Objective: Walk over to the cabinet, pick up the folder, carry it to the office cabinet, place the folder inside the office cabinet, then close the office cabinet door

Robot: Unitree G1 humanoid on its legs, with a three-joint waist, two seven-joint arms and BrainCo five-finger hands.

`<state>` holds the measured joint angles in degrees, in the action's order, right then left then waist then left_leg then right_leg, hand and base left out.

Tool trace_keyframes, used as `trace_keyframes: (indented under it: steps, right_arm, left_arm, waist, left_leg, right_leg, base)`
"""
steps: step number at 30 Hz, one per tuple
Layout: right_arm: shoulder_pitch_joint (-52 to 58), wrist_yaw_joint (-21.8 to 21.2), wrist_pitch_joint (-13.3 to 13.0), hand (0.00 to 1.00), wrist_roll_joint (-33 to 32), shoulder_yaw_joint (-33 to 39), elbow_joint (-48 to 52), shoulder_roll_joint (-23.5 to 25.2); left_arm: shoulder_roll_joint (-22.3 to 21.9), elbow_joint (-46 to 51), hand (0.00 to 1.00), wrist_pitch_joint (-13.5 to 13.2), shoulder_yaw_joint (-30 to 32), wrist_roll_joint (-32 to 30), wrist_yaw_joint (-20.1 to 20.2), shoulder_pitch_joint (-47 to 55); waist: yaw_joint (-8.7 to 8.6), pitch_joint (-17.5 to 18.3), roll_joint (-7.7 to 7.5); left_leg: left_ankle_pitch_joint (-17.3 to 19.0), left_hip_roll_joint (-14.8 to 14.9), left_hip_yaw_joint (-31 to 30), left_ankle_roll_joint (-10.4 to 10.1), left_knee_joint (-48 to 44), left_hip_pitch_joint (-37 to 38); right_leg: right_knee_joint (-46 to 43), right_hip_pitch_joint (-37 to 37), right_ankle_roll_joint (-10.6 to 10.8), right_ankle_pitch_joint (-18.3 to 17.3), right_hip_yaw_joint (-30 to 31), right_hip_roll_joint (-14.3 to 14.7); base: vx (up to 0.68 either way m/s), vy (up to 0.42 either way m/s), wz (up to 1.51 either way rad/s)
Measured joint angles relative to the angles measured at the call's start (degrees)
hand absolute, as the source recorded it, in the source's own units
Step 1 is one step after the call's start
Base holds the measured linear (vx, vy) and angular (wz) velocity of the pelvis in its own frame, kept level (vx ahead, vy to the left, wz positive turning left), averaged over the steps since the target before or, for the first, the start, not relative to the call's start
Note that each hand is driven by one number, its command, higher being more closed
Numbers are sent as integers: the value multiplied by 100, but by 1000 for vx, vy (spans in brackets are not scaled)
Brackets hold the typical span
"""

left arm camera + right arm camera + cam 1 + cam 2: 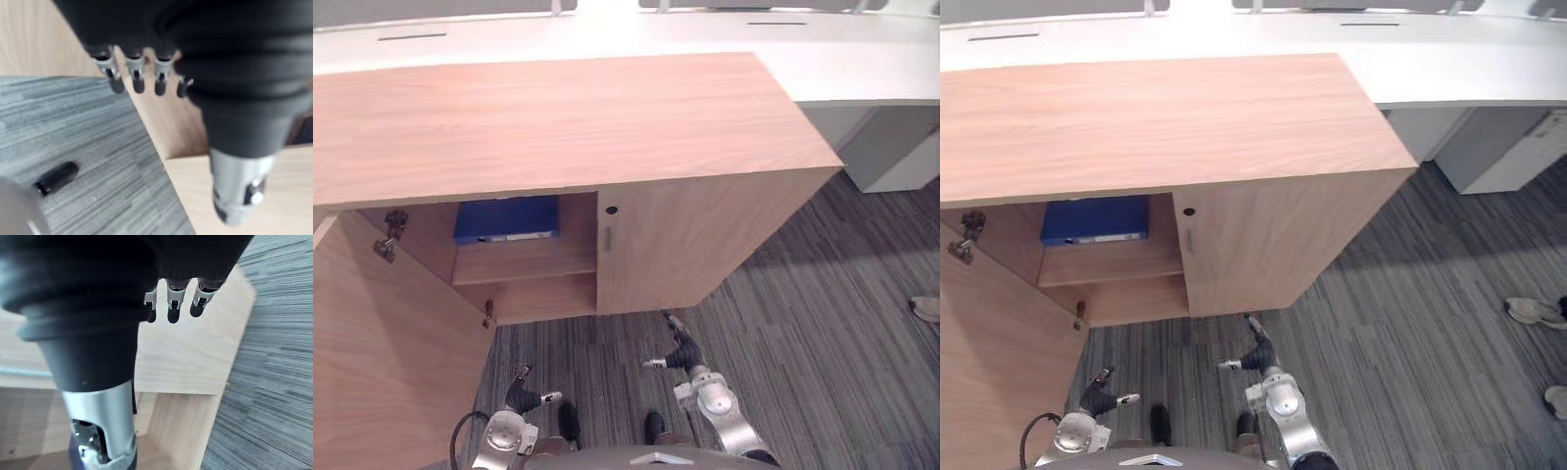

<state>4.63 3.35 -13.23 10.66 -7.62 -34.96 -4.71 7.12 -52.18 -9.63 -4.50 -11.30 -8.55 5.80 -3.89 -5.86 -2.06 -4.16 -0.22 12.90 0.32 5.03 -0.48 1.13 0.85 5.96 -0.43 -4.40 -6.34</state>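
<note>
Two hands, both empty: left hand (521,395) and right hand (680,354) hang low over the grey carpet (822,323) before the office cabinet (558,117), fingers relaxed, gripping nothing. Folder (506,218) is flat, solid blue with a pale label on its front edge. It lies on the upper shelf (524,262) in the left compartment, whose door (382,333) stands open.

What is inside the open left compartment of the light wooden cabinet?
A flat blue folder lies on the upper wooden shelf of the light wooden cabinet. The cabinet's top covers the back of the compartment, and the closed right door hides the other half.
</note>
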Motion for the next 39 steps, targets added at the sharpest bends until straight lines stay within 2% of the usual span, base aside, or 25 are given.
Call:
trace_keyframes:
  steps: [4, 8, 13, 16, 19, 24, 25, 26, 27, 28, 29, 30, 31, 33, 39]
  right_arm:
    - [103, 106, 126, 0, -15, 124, -556, -20]
    - [104, 107, 223, 0, -15, 166, -681, -27]
    - [82, 109, 231, 0, -125, 166, -900, -6]
    - [102, 118, 230, 0, -216, 216, -903, 35]
    - [41, 246, 234, 0, -252, 226, -1150, 114]
    - [-192, 318, 236, 0, -250, 302, -1159, 170]
    - [-296, 331, 238, 0, -251, 362, -1153, 158]
    - [-335, 334, 238, 0, -251, 380, -1146, 139]
    - [-383, 336, 245, 0, -250, 414, -1119, 116]
    - [-411, 341, 240, 0, -251, 472, -1078, 150]
    - [-382, 340, 242, 0, -252, 508, -1093, 184]
    - [-316, 345, 246, 0, -252, 572, -1046, 140]
    - [-291, 351, 266, 0, -256, 604, -1066, 69]
    - [-248, 346, 313, 0, -256, 604, -1093, 99]
    - [-351, 340, 344, 0, -360, 598, -1176, 203]
  left_arm:
    - [-60, -11, 0, 0, 2, 218, 3, 22]
    - [-58, -28, 0, 2, 52, 235, 3, 70]
    - [-54, -29, 0, 8, 117, 431, 8, 66]
    - [-63, -27, 0, 8, 240, 456, 4, 61]
    - [-116, -29, 0, 9, 343, 662, -2, 81]
    - [-151, -24, 0, 10, 492, 902, -89, 71]
    - [-151, -20, 0, 12, 521, 950, -113, 112]
    - [-157, -21, 0, 13, 558, 973, -114, 126]
    - [-164, -20, 0, 15, 650, 1004, -117, 159]
    - [-167, -24, 0, 29, 816, 1008, -119, 200]
    - [-188, -13, 0, 25, 936, 1054, -123, 198]
    - [-252, -21, 0, 28, 1093, 1098, -135, 231]
    - [-265, -59, 0, 54, 1160, 1097, -142, 302]
    - [-253, -64, 0, 53, 1198, 1094, -157, 360]
    - [-243, -70, 0, 58, 1230, 1022, -158, 421]
  waist:
    - [-47, 4, 8]
    - [-77, 7, 14]
    - [-50, 6, 3]
    - [11, 53, -3]
    - [119, 66, -27]
    - [260, 49, -2]
    - [307, 38, 18]
    - [314, 26, 31]
    - [345, 2, 56]
    - [291, 37, -144]
    - [270, 14, -182]
    - [324, 40, -34]
    - [297, 46, 84]
    - [232, 61, 101]
    - [245, 63, 29]
  left_leg:
    - [54, 49, 248, -46, 0, 155]
    - [72, 66, 356, -56, -3, 148]
    - [73, 39, 240, -56, -4, 110]
    - [23, -23, -116, -32, -4, -24]
    - [-161, -114, -685, 72, -38, -195]
    - [-427, -172, -1277, 12, -46, -501]
    - [-489, -176, -1259, 4, -44, -534]
    - [-404, -169, -1257, 5, -42, -529]
    - [-153, -158, -1104, 0, -17, -517]
    - [233, -221, -800, -27, -58, -458]
    - [317, -243, -545, 43, -174, -421]
    - [374, -124, -188, 59, -606, -366]
    - [251, -126, -221, 118, -307, -174]
    - [81, -221, -294, 109, 6, 44]
    - [50, -323, -368, 180, 3, 139]
  right_leg:
    - [-22, -8, -19, 30, 292, 53]
    - [-134, -144, -19, 43, 427, 71]
    - [-523, -308, -30, -175, 369, 32]
    - [-355, -226, -24, -183, 99, -20]
    - [-124, 62, 16, -86, -442, -52]
    - [-165, 121, -52, -176, -1120, -23]
    - [-348, 82, -74, -282, -1250, -45]
    - [-452, 69, -73, -343, -1326, -69]
    - [-600, 67, -73, -467, -1455, -101]
    - [-525, 102, -111, -608, -1512, -321]
    - [-537, 149, -81, -624, -1512, -407]
    - [-685, 165, -25, -732, -1491, -381]
    - [-763, 214, -18, -798, -1386, -324]
    - [-698, 275, -55, -782, -1226, -306]
    - [-509, 552, 25, -674, -1214, -319]
  base:
    - [-50, 1, -37]
    - [-47, 2, -19]
    - [-22, 5, 12]
    - [13, 5, 48]
    - [81, 4, 88]
    - [-9, -26, 83]
    - [-98, -19, 59]
    - [-142, 6, 52]
    - [-120, 25, 66]
    - [-90, 34, 64]
    - [3, 15, 51]
    - [105, 1, 25]
    - [108, 1, 20]
    - [111, 39, 20]
    - [113, 11, 12]
